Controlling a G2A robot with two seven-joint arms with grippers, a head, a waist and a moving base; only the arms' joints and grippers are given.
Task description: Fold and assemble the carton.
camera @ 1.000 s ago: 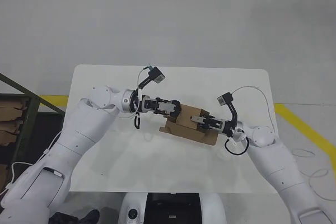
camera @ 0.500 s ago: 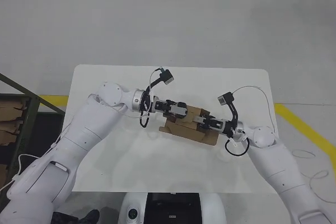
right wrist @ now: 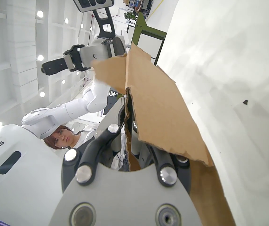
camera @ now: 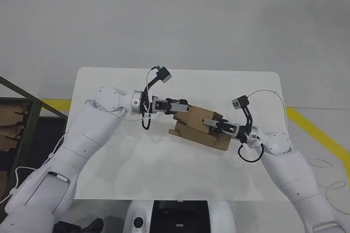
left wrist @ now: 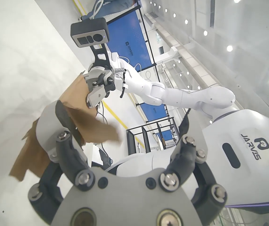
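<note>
Top view: carton [camera: 193, 125] sits mid table [camera: 116, 169], between both arms
Right gripper [camera: 209, 124] is clamped on its edge, left gripper [camera: 184, 107] is spread wide with one finger by a flap.

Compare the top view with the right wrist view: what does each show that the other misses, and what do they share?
Top view: the whole white table, flat cardboard stacked beside it, and the carton in full outline mid-table. Right wrist view: up close, the right claw shut on the carton's ragged edge, with one panel tilted up from the table. Shared: the carton, the table under it, and the left claw, open, at the carton's far end.
</note>
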